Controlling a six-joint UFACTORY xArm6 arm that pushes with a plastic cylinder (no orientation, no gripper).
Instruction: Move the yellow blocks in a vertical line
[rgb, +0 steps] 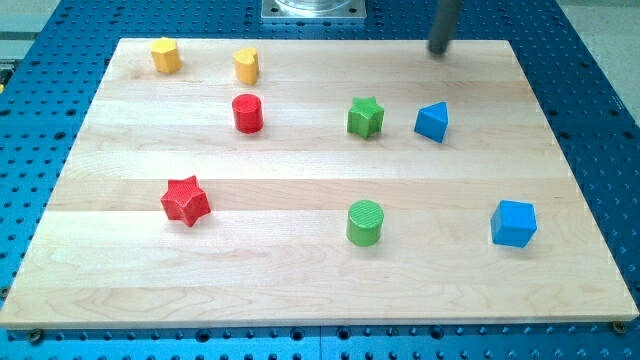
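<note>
Wooden board (300, 280): yellow blocks (166, 55) far left of my tip (438, 50)

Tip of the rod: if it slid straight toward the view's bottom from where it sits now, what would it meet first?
Probably the blue triangular block. My tip sits at the board's top edge, almost directly above that block in the view, with bare wood between them. Depth is unclear, so it might graze it or just pass.

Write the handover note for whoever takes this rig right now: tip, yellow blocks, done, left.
My tip sits at the board's top edge, right of centre, touching no block; the blue block is the nearest one below it.
The two yellow blocks lie side by side near the view's top left, apart.
Done: nothing visible; they form a row.
Left: push one yellow block beneath the other.
</note>
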